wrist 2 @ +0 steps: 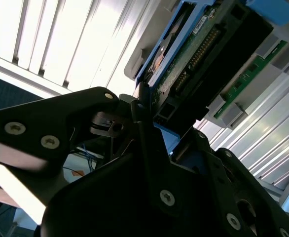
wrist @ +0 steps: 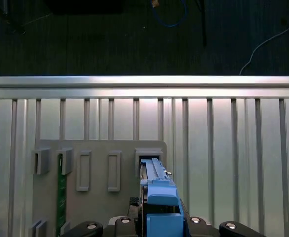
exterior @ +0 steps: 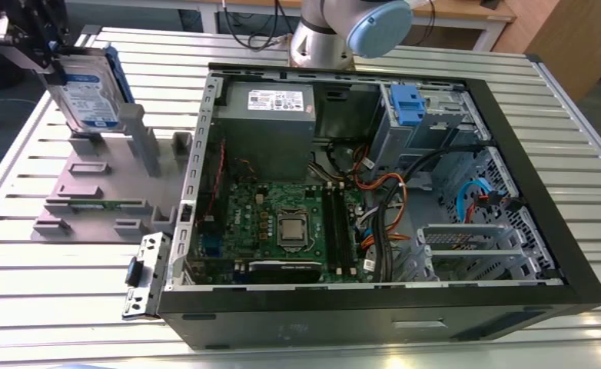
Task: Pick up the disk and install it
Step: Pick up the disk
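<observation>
Gripper (exterior: 32, 42) sits at the far corner of the table (exterior: 64, 269), on the exterior view's left. Its jaws are pressed onto the top end of the disk (exterior: 83, 91), one on each flat face; the second wrist view shows the pinch on the blue bracket edge (wrist 2: 152, 116).

Disk hangs straight below the gripper, stood on end with its long axis vertical. The label face is turned toward the exterior camera and the blue frame edge toward the case (exterior: 383, 307).

In the first wrist view I'm looking down the disk's (wrist: 160, 197) thin edge. Its lower end lines up with one slot (wrist: 149, 157) of the grey rack (wrist: 100, 148). I can't tell whether it is in the slot or just clear of it.

Key relation: the open case lies well off to the exterior view's right of the held disk. Its drive cage (exterior: 439, 115), with a blue latch, is in the far corner, beyond the case's near wall.
</observation>
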You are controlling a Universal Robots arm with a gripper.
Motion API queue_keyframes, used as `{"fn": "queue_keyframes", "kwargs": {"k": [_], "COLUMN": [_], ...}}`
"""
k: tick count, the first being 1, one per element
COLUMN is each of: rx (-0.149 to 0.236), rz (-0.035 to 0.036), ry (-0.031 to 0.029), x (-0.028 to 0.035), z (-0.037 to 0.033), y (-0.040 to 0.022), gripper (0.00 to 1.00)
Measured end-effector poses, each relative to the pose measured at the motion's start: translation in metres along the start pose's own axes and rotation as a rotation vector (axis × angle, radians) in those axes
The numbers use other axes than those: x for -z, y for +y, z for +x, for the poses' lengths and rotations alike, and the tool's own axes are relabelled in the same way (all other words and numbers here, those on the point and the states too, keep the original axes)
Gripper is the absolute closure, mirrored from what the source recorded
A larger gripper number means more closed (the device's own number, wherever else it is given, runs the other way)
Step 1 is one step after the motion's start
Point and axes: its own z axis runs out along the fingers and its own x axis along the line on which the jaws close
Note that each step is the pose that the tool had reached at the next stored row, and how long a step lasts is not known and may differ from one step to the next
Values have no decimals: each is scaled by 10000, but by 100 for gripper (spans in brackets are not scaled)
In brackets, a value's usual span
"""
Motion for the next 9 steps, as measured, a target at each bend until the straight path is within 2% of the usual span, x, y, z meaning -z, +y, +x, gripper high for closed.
{"fn": "queue_keyframes", "kwargs": {"k": [9], "rx": [1], "rz": [2], "ry": [-1], "x": [47], "z": [0], "y": [2], "gripper": [63]}}
